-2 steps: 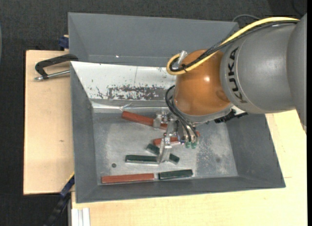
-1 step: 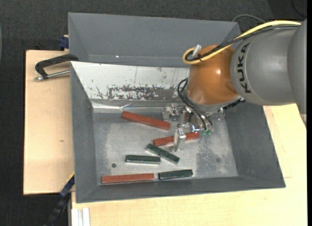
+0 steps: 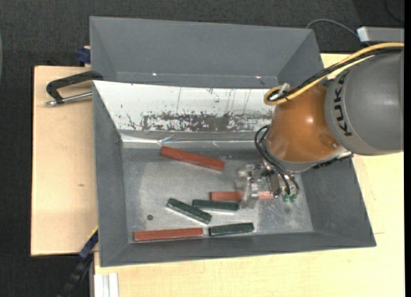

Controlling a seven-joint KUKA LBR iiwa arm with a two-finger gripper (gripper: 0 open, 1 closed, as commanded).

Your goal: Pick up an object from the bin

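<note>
Gripper beside short red bar, well off bin walls

The grey sheet-metal bin looks smooth and dull on its sloping walls. Behind the claw its back wall is brighter, half mirror-like, and speckled with dark scratches and pits. The floor under and left of the claw is scuffed to a pale, grainy sheen. The claw looks like bare, shiny metal. Above it, the orange rounded wrist cover is glossy and smooth, plastic by its look, and the grey arm casing has a smooth satin finish. Left of the claw, the long red-brown flat bar looks matt, and the nearest dark green flat bar has a slight gloss.
</note>
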